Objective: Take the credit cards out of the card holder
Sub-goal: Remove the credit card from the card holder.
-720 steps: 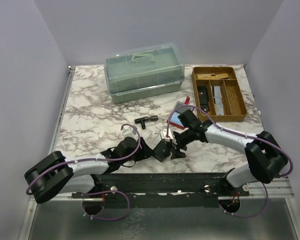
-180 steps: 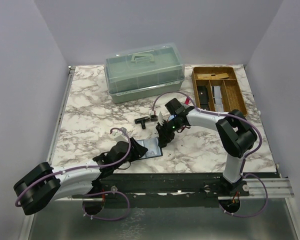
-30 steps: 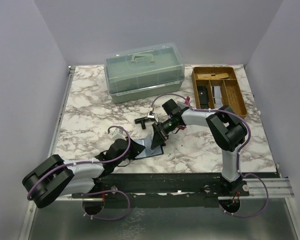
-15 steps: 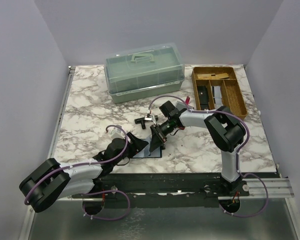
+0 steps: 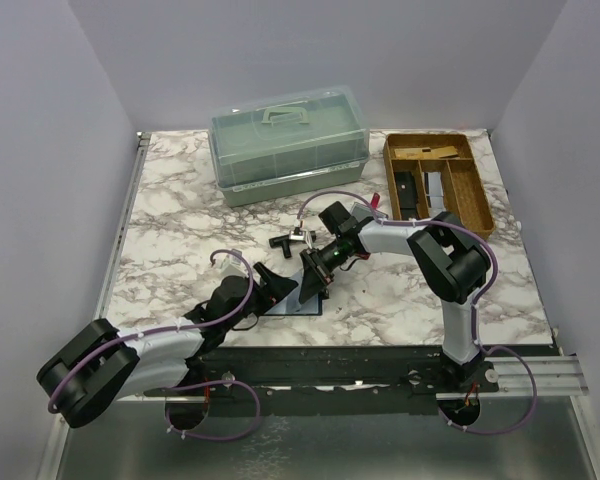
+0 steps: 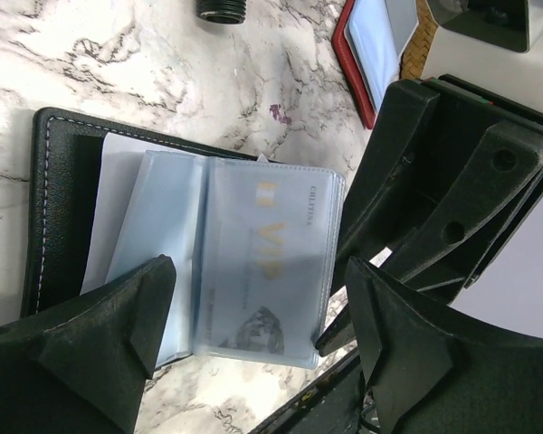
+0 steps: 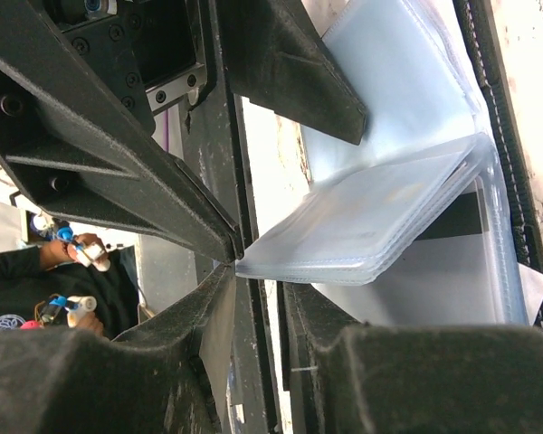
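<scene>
**Sleeve leaf pinched up, card not yet out**

Black card holder (image 6: pixel 50 181) lies open on the worktop (image 5: pixel 180 210), near-centre, between the 2 arms. Its clear plastic sleeves (image 6: pixel 167 244) fan out to the right. 1 pale credit card (image 6: pixel 273 258) with gold print sits inside the top sleeve. No card is out.

Right gripper (image 7: pixel 233 262) is nearly closed, nipping the free edge of a single sleeve leaf and lifting it off the holder. Left gripper (image 6: pixel 258 271) is spread wide and grips nothing, its 2 fingers straddling the sleeves from the near side.

Likely step: right holds the sleeve, left pulls the card.

How to do it well, as a judgement:
- Left should close on the card's own edge, not on plastic. Glossy film and glossy card will slip if both are caught together.
- Which side the sleeve opens on cannot be told here. Find it first, then pull straight along the slot. A skewed pull will jam the corners.
- Right has just 1 thin leaf. Pinching that tight may clamp the card inside, so a grip at the spine would free it.
- Nothing pins the holder down, so it will likely drag with the pull. Pull slowly, against right's hold.
- The 2 grippers are very close, so watch for finger contact.
</scene>
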Controlling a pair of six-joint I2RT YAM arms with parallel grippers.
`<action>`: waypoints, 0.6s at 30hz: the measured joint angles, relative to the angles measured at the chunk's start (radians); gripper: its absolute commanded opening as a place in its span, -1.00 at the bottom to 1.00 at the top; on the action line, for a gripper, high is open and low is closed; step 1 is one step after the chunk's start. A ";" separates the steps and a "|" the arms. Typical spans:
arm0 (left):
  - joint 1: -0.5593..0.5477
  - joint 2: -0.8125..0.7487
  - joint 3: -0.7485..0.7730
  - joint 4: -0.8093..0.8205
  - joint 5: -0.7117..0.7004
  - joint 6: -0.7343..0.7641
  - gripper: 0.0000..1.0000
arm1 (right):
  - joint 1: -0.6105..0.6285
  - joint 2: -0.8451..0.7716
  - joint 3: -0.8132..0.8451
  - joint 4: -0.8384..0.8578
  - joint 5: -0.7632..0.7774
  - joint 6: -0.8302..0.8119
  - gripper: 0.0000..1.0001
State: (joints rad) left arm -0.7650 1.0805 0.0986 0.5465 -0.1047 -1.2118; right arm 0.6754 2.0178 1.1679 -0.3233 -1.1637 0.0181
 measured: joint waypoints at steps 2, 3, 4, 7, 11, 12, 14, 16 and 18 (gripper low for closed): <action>0.000 0.006 -0.001 0.007 0.007 0.001 0.67 | 0.000 0.000 0.000 0.006 0.000 0.000 -0.41; 0.000 0.011 -0.003 0.015 0.010 0.000 0.67 | 0.000 0.000 0.000 0.008 0.000 0.000 -0.41; 0.002 0.013 -0.004 0.021 0.012 0.000 0.67 | 0.000 0.000 0.000 0.009 0.000 0.000 -0.40; 0.006 0.014 -0.012 0.038 0.014 0.000 0.68 | 0.000 0.000 0.000 0.008 0.000 -0.011 -0.35; 0.007 0.012 -0.016 0.044 0.016 -0.001 0.69 | 0.000 0.000 0.001 0.008 0.000 -0.034 -0.25; 0.007 0.011 -0.017 0.044 0.016 -0.001 0.69 | 0.000 0.000 0.002 0.008 0.000 -0.040 -0.24; 0.011 0.011 -0.017 0.044 0.018 -0.003 0.69 | 0.000 0.000 0.006 0.008 -0.001 -0.048 -0.22; 0.013 0.011 -0.017 0.044 0.019 -0.004 0.69 | 0.000 0.000 0.015 0.008 -0.002 -0.055 -0.21; 0.015 0.011 -0.017 0.044 0.021 -0.005 0.69 | 0.000 0.000 0.031 0.008 -0.007 -0.060 -0.19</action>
State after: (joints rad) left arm -0.7502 1.0912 0.0818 0.5907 -0.0841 -1.2171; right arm 0.6754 2.0178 1.1984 -0.3153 -1.1706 -0.0422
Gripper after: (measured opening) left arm 0.844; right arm 0.393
